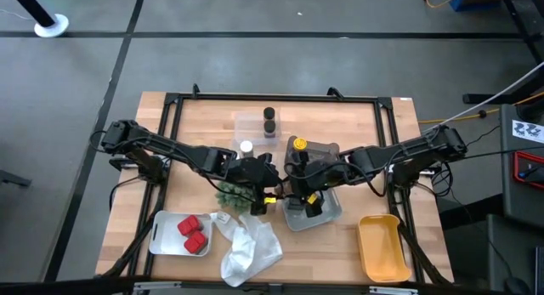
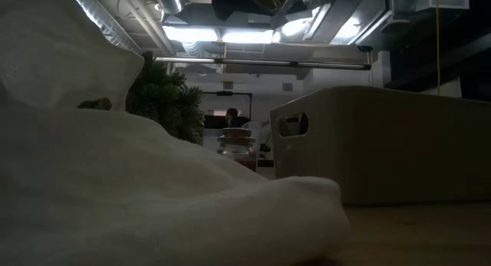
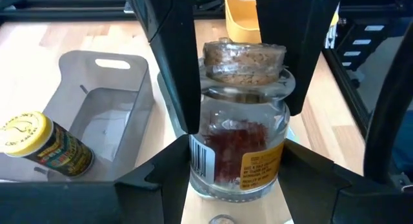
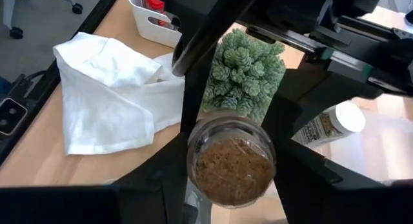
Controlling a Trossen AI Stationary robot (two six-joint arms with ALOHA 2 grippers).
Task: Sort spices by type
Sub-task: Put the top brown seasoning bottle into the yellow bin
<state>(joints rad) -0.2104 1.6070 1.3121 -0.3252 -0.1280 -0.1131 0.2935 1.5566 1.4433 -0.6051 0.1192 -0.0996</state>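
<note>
A clear glass jar [image 3: 235,153] with a cork lid [image 4: 231,169], red spice and a yellow label hangs between my two grippers over the table's middle. My left gripper [image 3: 235,182] is shut on its body. My right gripper [image 4: 232,179] is shut on its top. In the high view the two grippers meet at the same spot, left [image 1: 269,193] and right [image 1: 295,191]. A yellow-capped jar [image 3: 39,143] stands in the grey bin [image 3: 110,101]. Dark brown jars [image 1: 269,121] stand at the far side, and a white-capped jar [image 1: 246,147] stands near them. My left gripper pinches the lower part of the jar's body [image 3: 197,166] between its two fingers, coming slanting down from the table's left side. The jar stands upright in the hold and looks lifted off the table. My right gripper pinches the jar's neck and shoulder [image 3: 208,88] just under the cork lid, one finger [image 3: 171,62] on each side. The fingers come slanting down from the table's right side, above my left gripper's hold.
A green plant [image 4: 245,72] and a white cloth bag [image 4: 110,95] lie near the front. A white tray [image 1: 161,235] holds red packets [image 1: 194,234]. A yellow tray [image 1: 381,244] stands front right and a grey tray [image 1: 316,212] sits below the grippers.
</note>
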